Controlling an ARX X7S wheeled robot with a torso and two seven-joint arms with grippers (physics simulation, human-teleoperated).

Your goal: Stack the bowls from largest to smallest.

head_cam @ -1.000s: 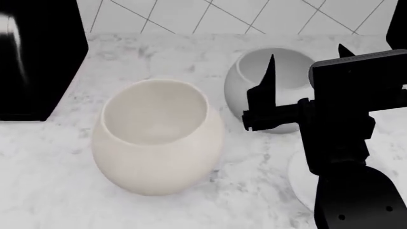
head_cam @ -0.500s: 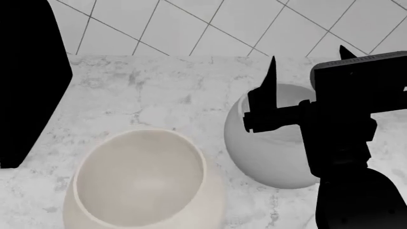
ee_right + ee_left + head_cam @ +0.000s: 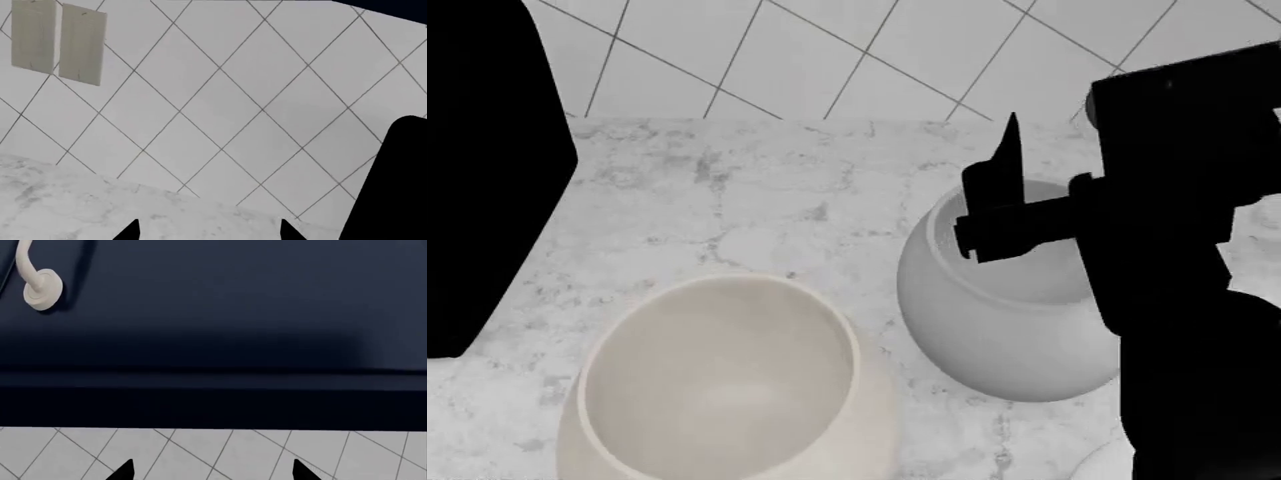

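Hovering above your grey bowl [image 3: 1008,300], the right gripper [image 3: 1054,170] shows one black fingertip over the bowl's far rim at centre right of the head view; its jaws stand apart and hold nothing.

Item: grey bowl, pot-bellied, upright on the marble counter [image 3: 761,200], mouth opening upward.

Item: cream bowl [image 3: 727,385], lower left of centre, just beside the grey one, mouth tipped slightly toward you.

Item: white bowl [image 3: 1101,465], only a sliver at the lower right edge.

Right wrist view: two spread fingertips [image 3: 127,231], diamond wall tiles [image 3: 220,100], counter edge; no bowl.

Left wrist view: left gripper [image 3: 210,472] with tips parted, empty, facing a dark cabinet [image 3: 233,315] and pale handle [image 3: 37,285].
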